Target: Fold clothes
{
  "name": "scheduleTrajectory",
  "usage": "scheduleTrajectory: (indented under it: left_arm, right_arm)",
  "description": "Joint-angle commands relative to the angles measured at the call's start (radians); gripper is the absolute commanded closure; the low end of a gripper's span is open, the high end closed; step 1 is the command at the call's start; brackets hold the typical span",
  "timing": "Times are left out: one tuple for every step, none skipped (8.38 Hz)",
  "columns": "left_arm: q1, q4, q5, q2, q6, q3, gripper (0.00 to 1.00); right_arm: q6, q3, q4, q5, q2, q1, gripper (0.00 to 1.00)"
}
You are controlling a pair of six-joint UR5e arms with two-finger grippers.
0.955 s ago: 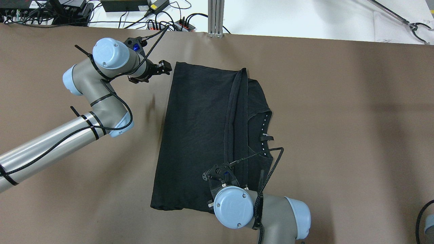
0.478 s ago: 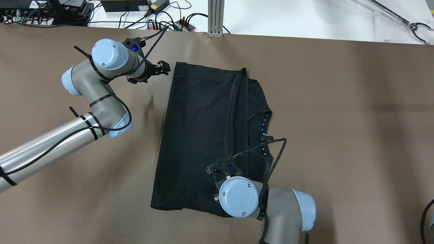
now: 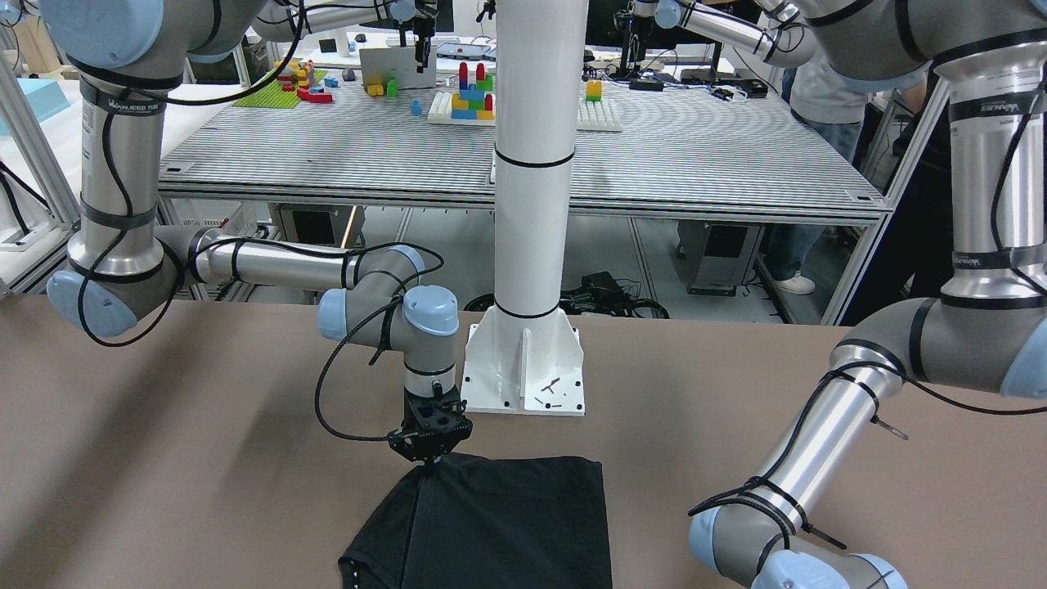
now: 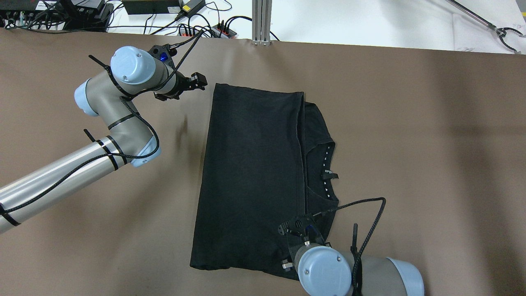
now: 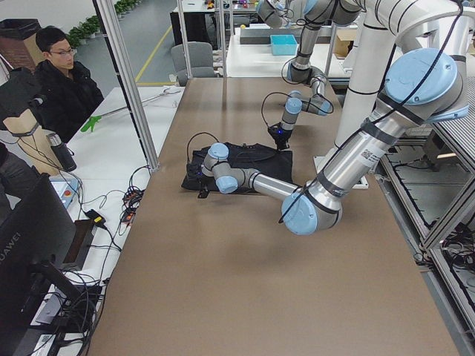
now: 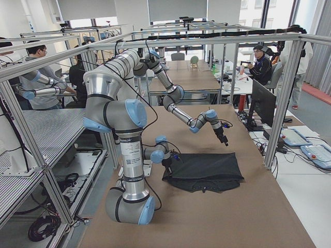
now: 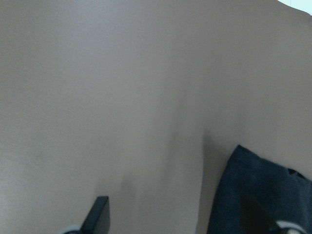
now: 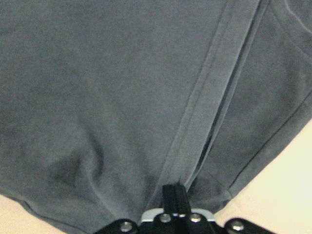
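Note:
The clothes are one black T-shirt (image 4: pixel 254 176), lying folded on the brown table (image 4: pixel 411 144), with pale dots along its neckline (image 4: pixel 326 164). My right gripper (image 4: pixel 303 237) is at the shirt's near right part, pointing down. In the right wrist view the gripper (image 8: pixel 175 195) is shut on the shirt's hemmed fold edge (image 8: pixel 209 122). The front view shows it (image 3: pixel 427 465) pinching the shirt (image 3: pixel 507 523) at its edge. My left gripper (image 4: pixel 201 82) is open and empty, just left of the shirt's far left corner. Its wrist view shows that corner (image 7: pixel 258 185) beside one finger.
The white pole's base plate (image 3: pixel 523 368) stands on the table behind the shirt. Power strips and cables (image 4: pixel 205 28) lie beyond the far edge, with an aluminium post (image 4: pixel 261 22). A grabber tool (image 4: pixel 503 33) lies at the far right. An operator (image 5: pixel 63 81) sits beside the table.
My right gripper has moved right and toward the near edge with the hem in it. The slanted fold edge now lies straight and flat. The left arm has barely moved.

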Motion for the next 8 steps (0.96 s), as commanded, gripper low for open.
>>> scheduleTrajectory:
  left_arm:
    - [-0.001, 0.002, 0.000, 0.003, 0.000, -0.003, 0.06]
    - [-0.001, 0.002, 0.000, 0.003, 0.000, -0.003, 0.06]
    - [-0.001, 0.002, 0.002, 0.005, 0.000, -0.003, 0.06]
    - [0.000, 0.002, 0.002, 0.005, 0.000, -0.003, 0.06]
    - [-0.001, 0.002, 0.002, 0.005, 0.000, -0.003, 0.06]
    - [-0.001, 0.000, 0.002, 0.006, -0.002, -0.003, 0.06]
    - [-0.001, 0.002, 0.005, 0.005, -0.002, -0.004, 0.06]
    - [0.000, 0.002, 0.017, 0.006, -0.003, -0.004, 0.06]
  right_arm:
    - [0.135, 0.044, -0.001, -0.036, -0.040, -0.065, 0.89]
    - [0.133, 0.065, -0.004, -0.035, -0.038, -0.061, 0.77]
    - [0.120, 0.072, -0.007, -0.006, -0.038, -0.011, 0.61]
    - [0.100, 0.067, -0.007, 0.046, -0.038, 0.016, 0.06]
    - [0.127, 0.067, -0.006, 0.046, -0.037, 0.017, 0.05]
    - [0.308, 0.068, -0.001, 0.042, -0.033, 0.013, 0.05]
    - [0.582, 0.067, 0.000, 0.002, -0.036, -0.001, 0.05]
    - [0.736, 0.072, 0.002, -0.021, -0.041, -0.021, 0.05]
